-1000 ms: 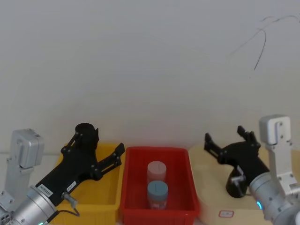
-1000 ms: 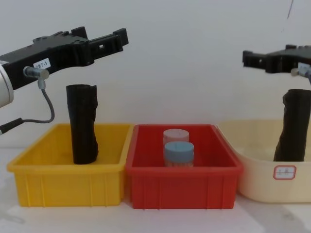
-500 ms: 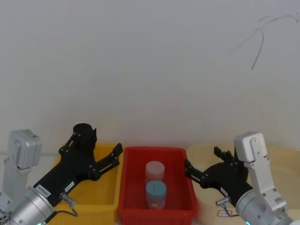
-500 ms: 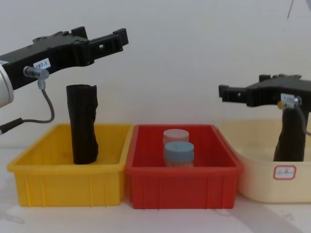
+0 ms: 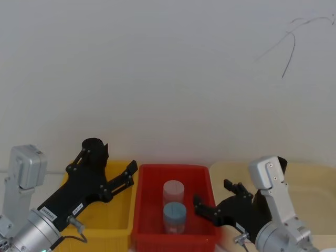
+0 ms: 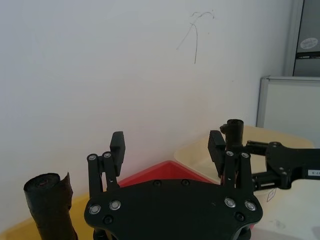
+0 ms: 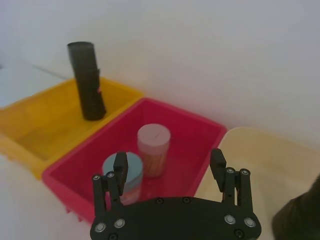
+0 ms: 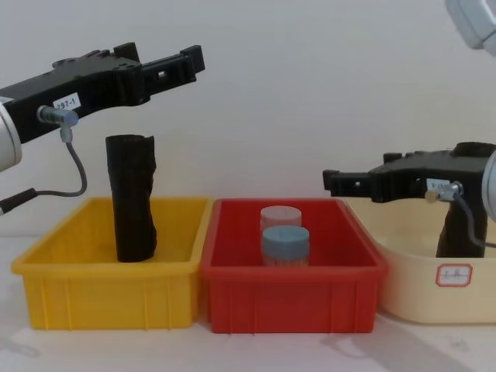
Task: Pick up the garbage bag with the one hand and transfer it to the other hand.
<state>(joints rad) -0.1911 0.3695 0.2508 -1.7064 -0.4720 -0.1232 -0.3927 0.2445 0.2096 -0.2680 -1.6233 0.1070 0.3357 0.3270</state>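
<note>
- Hand states: the left hand (image 6: pixel 166 145), marked with a white "97-1" sticker, has its fingers spread wide and grips nothing. The right hand (image 7: pixel 168 160) also has its fingers wide apart and is empty.
- Left hand position: it is raised over the yellow bin (image 8: pixel 101 294) and points toward the robot's right. It sits higher than the top of the garbage bag (image 8: pixel 132 201) and is apart from it. A grey cable (image 8: pixel 74 167) hangs in a loop from its underside.
- Garbage bag: this is a black roll with a wider collar at the top. It stands upright on the floor of the yellow bin, near the bin's middle, and rises well above the bin's rim. Neither hand touches it.
- Right hand position: it is low, just above rim level, reaching from over the cream bin (image 8: pixel 411 287) toward the robot's left. Its fingertips are over the right part of the red bin (image 8: pixel 294 298), apart from the jars.
- Red bin: it sits between the yellow bin and the cream bin, just beside each. It holds a pink-lidded jar (image 8: pixel 280 216) at the back and a blue-lidded jar (image 8: pixel 284 242) in front, close together.
- Cream bin: it holds a wrinkled black roll (image 8: pixel 457 236) that stands behind the right hand and is partly hidden by it. A white label (image 8: pixel 453 274) is on the bin's front wall.
- Worktop (image 8: pixel 232 349): it is white and carries the three bins in one row.
</note>
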